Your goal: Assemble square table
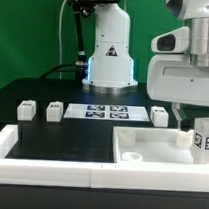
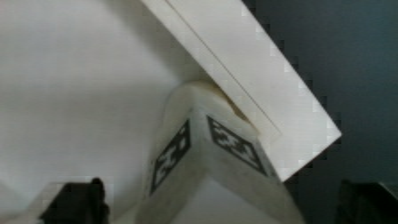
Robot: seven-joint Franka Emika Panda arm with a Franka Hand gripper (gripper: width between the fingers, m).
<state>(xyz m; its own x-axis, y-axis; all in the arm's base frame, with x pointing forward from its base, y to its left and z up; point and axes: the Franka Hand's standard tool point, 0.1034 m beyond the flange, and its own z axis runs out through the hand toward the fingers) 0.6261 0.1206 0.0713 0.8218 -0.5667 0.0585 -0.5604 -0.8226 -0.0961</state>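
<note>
The square table's white slab (image 1: 155, 148) lies flat at the exterior view's front right. One tagged leg block (image 1: 203, 139) stands upright on its near right corner. My gripper (image 1: 192, 116) hangs just above that leg. In the wrist view the leg (image 2: 210, 150) shows two tagged faces and rises from the slab (image 2: 89, 90). It sits between my fingers (image 2: 75, 202) with a gap on each side. The gripper (image 2: 217, 206) is open and holds nothing. Three more leg blocks (image 1: 27, 109) (image 1: 55, 110) (image 1: 159, 115) lie loose on the black table.
The marker board (image 1: 105, 113) lies flat between the loose legs, in front of the robot base (image 1: 110, 63). A long white rim (image 1: 38, 169) borders the black surface along the front and the exterior view's left.
</note>
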